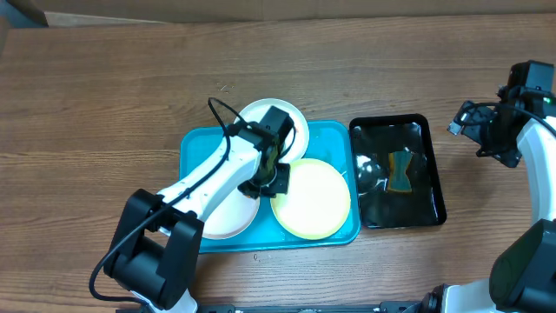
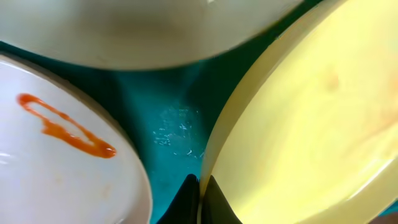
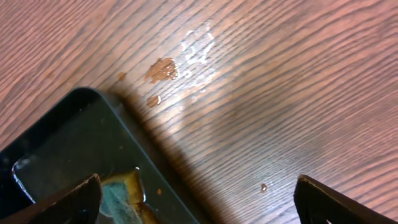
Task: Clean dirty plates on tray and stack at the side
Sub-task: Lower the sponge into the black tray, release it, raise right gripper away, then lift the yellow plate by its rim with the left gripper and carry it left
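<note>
The turquoise tray (image 1: 198, 143) holds three plates. A white plate (image 1: 291, 117) lies at its far side, another white plate (image 1: 228, 217) at the near left, and the pale yellow-green plate (image 1: 317, 202) at the near right. My left gripper (image 1: 271, 169) is shut on the yellow-green plate's left rim (image 2: 214, 158); the fingers (image 2: 201, 190) pinch it. The near white plate (image 2: 62, 168) carries an orange smear (image 2: 65, 127). My right gripper (image 1: 486, 130) is open and empty, above the table to the right of the black tray.
A black tray (image 1: 434, 169) with water and a blue-yellow sponge (image 1: 400, 171) sits right of the turquoise tray; its corner (image 3: 84, 99) and the sponge (image 3: 121, 193) show in the right wrist view. Orange drops and wet spots (image 3: 165, 68) mark the wood.
</note>
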`<state>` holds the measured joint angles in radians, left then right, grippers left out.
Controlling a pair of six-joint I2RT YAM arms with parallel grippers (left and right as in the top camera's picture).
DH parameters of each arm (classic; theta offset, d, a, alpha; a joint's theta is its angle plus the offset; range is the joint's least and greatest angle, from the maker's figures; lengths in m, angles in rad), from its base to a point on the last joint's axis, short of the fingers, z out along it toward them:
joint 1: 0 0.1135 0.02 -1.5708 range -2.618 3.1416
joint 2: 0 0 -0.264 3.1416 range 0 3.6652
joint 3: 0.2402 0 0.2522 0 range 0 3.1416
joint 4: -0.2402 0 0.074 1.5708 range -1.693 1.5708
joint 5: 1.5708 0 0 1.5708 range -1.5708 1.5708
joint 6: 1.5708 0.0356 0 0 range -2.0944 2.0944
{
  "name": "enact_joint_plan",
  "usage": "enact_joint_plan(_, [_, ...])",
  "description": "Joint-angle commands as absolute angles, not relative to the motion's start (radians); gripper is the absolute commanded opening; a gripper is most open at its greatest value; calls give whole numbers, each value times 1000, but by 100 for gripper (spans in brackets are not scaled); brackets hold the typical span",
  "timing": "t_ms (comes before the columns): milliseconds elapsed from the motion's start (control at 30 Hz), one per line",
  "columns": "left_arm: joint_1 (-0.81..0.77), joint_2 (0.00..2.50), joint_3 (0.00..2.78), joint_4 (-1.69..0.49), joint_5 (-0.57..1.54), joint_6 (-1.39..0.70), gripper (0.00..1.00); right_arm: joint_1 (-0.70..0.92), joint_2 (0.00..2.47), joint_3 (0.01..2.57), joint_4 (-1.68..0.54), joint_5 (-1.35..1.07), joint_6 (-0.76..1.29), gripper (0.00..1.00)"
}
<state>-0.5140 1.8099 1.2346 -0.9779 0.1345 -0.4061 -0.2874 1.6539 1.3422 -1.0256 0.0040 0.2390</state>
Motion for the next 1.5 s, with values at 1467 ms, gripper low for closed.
enact_joint_plan(1467, [-1047,1812,1668,-757,-883,-230,4,-290,1636,1349,-1023,-2,243,100])
